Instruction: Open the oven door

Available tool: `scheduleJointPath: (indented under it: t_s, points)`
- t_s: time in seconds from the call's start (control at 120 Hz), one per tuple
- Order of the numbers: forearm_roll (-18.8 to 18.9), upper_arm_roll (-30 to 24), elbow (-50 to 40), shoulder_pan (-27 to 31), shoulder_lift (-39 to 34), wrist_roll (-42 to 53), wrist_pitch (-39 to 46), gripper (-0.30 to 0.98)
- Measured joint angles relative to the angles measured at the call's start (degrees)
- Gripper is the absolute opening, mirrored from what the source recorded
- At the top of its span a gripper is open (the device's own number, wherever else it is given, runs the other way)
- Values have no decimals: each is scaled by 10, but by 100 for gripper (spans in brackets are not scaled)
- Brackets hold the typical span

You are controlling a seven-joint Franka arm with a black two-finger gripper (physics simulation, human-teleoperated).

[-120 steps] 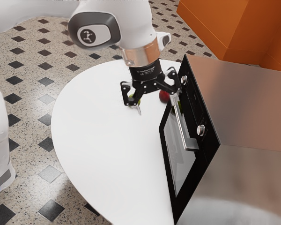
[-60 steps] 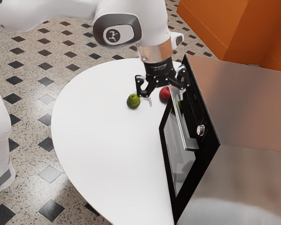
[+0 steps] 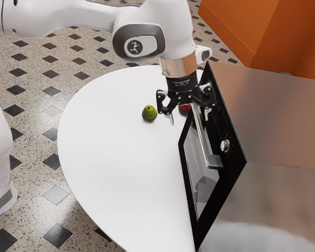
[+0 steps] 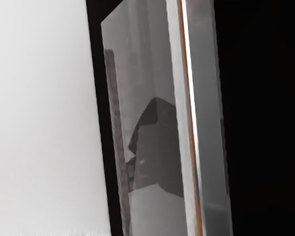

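Observation:
My gripper (image 3: 188, 116) hangs at the far end of the oven's long handle (image 3: 203, 143), its two fingers spread apart. One finger is on the table side of the handle; where the other lies relative to the bar is hard to tell. The oven door (image 3: 198, 176) looks shut, its glass facing the table. In the wrist view the handle (image 4: 189, 118) runs lengthwise below my hand, beside the door's reflecting glass (image 4: 152, 152).
On the white table (image 3: 115, 157) lie a green fruit (image 3: 149, 113), and a red fruit (image 3: 184, 109) partly behind my gripper. The oven's metal body (image 3: 283, 126) takes up the exterior view's right, with a knob (image 3: 225, 146) on its black front.
My hand has moved toward the exterior view's right, from over the green fruit to the handle's far end, and lately a little lower. The oven door has not moved.

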Motion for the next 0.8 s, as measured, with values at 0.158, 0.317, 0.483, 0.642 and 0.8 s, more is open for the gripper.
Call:
scheduleJointPath:
  t_s: [0.158,0.317,0.483,0.642,0.8]
  points:
    - [-14,0,-10,0,6,13,3,69]
    - [-22,1,-13,4,20,24,4,69]
    - [-33,1,-14,9,30,33,5,69]
    - [-42,1,-21,9,29,39,5,69]
    - [-63,1,-55,18,-9,44,5,69]
